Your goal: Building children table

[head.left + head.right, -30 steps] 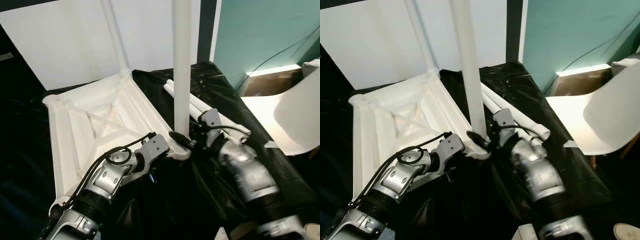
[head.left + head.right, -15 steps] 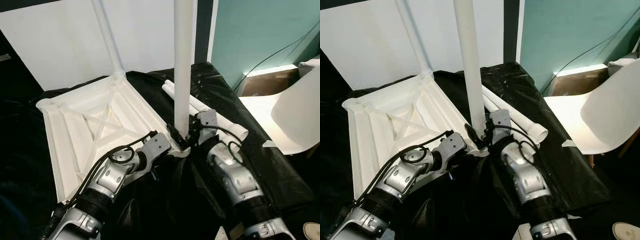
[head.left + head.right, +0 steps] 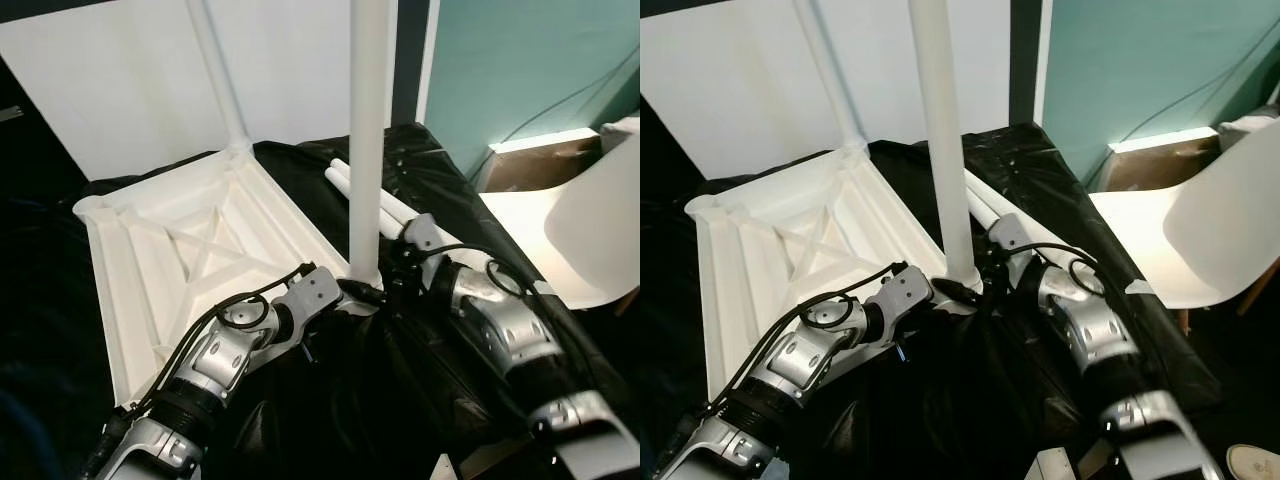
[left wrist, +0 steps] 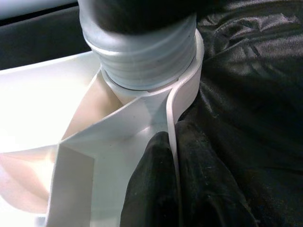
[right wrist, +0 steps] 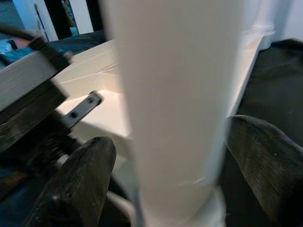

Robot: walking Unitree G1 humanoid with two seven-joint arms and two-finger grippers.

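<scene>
The white table top lies upside down on a black cloth. One white leg stands in its far corner. A second leg stands upright in the near right corner socket. My left gripper is shut on the thin rim beside that socket, one finger on each side of the wall, just below the leg's threaded end. My right gripper is open around the base of this leg, a finger on either side. Two loose legs lie behind it.
A white chair stands close on the right. Behind the table top leans a white panel, and a teal wall with a brown box at its foot is at the back right.
My right forearm has swung out to the right and the wrist has turned around the leg's base. The left gripper keeps its hold on the rim. The view has shifted slightly.
</scene>
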